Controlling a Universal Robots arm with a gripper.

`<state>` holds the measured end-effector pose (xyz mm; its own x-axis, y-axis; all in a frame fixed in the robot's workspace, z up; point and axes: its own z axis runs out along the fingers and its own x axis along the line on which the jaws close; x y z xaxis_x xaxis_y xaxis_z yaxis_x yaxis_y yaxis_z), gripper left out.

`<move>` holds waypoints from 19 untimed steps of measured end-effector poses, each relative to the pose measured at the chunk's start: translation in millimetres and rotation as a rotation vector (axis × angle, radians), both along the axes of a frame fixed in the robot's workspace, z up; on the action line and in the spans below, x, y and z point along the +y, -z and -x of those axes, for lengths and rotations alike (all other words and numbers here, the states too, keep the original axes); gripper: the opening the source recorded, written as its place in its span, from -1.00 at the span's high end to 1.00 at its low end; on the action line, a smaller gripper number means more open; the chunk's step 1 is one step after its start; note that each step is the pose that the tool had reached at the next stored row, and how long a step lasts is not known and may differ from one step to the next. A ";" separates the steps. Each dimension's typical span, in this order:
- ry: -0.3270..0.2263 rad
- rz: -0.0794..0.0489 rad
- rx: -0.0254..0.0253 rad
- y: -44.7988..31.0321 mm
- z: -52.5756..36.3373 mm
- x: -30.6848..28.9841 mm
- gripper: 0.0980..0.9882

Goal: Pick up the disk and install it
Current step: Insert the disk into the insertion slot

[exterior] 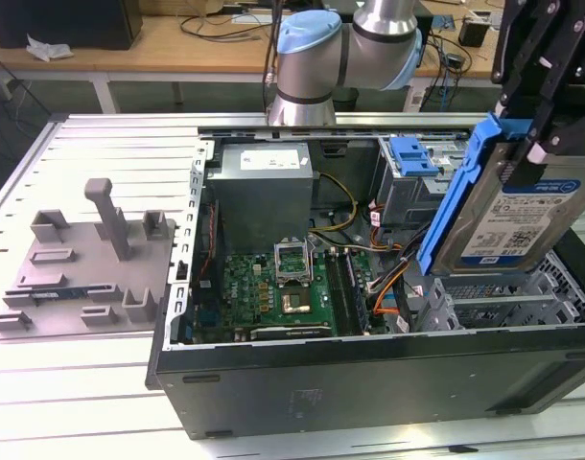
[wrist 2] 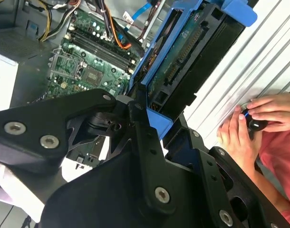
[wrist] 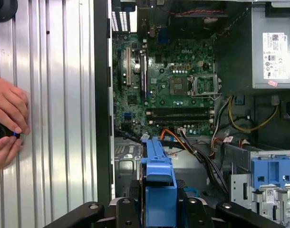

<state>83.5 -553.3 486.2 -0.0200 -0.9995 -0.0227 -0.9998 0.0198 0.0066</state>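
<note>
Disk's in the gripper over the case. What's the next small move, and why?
Probably a short descent toward the grey drive cage, straightening the tilt as you go. The gripper is shut on the disk, which hangs tilted above the cage at the exterior view's right, not yet in any bay.

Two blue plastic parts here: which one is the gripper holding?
The carrier framing the disk, held tilted above the case by the gripper; the other, a bracket, sits on the grey drive cage, apart.

The disk hangs above the case; a jig lies at the exterior view's left.
</note>
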 end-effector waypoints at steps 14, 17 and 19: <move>0.004 0.000 -0.0015 3.3 -27.1 0.0 0.39; 0.004 0.000 -0.0015 3.5 -27.1 0.1 0.39; 0.004 0.000 -0.0015 3.4 -27.6 0.9 0.39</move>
